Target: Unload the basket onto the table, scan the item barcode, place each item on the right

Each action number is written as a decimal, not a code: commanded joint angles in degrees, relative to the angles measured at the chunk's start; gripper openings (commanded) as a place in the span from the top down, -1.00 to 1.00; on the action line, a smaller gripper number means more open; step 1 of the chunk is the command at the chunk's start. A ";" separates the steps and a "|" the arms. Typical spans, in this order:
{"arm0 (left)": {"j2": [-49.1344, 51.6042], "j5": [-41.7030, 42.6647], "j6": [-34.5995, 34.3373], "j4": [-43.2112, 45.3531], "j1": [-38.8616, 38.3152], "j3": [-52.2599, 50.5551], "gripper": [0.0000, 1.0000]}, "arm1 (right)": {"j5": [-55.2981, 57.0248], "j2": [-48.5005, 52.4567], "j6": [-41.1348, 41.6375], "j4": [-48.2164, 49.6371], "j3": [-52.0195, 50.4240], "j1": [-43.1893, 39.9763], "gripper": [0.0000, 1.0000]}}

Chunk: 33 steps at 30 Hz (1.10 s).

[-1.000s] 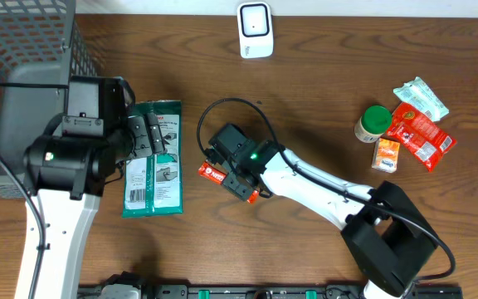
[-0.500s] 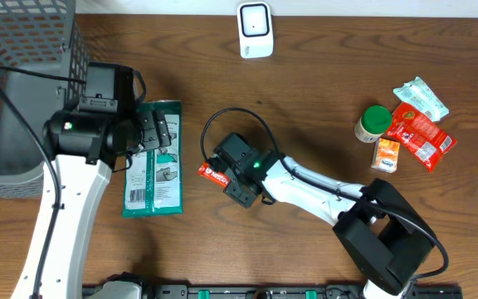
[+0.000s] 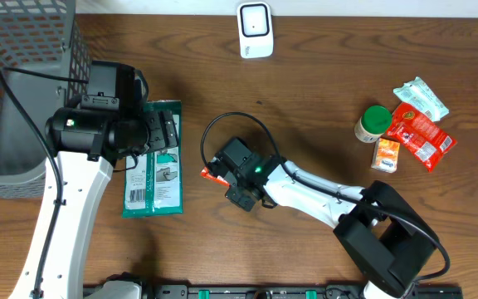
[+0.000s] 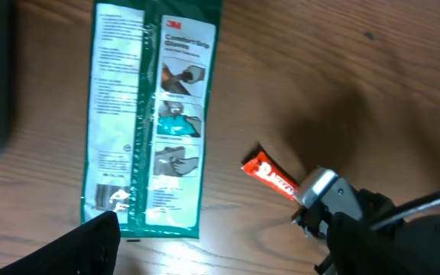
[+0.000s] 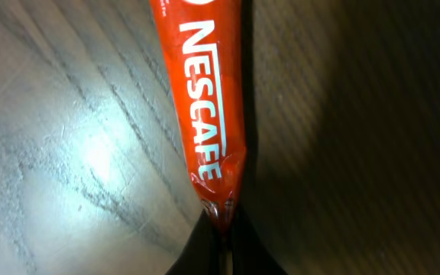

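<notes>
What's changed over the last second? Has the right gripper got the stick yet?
Yes. The right gripper has shut on the end of the Nescafe stick. The open left gripper has moved slightly right in the overhead view and now hangs over the top of the green pack. The stick, the pack and the scanner stayed where they were.

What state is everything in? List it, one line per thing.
Nescafe sachet: lying on the table, one end pinched.
right gripper: shut on the Nescafe sachet's end.
left gripper: open, empty, above the 3M gloves pack.
3M gloves pack: flat, printed side up, not gripped.
scanner: at the far edge, nothing held up to it.
green-lidded jar: upright, lid on.
</notes>
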 commanded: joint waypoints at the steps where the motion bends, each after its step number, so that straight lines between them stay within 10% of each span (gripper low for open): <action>1: -0.13 3.82 -0.31 -0.13 0.15 -0.26 -0.74 | -6.82 -2.86 -0.26 -0.57 -0.76 -2.27 0.98; 9: -0.72 13.20 -0.28 -0.09 1.18 1.66 -0.74 | -31.43 -10.84 -0.24 -1.84 -0.76 -11.61 0.98; 20: -2.05 48.35 6.95 6.45 6.95 1.86 -0.89 | -73.66 -13.94 -0.28 -1.55 -0.76 -27.78 0.98; 33: -1.49 48.46 7.80 11.15 0.90 1.68 -0.87 | -87.14 -13.94 2.29 5.97 -0.76 -29.77 0.98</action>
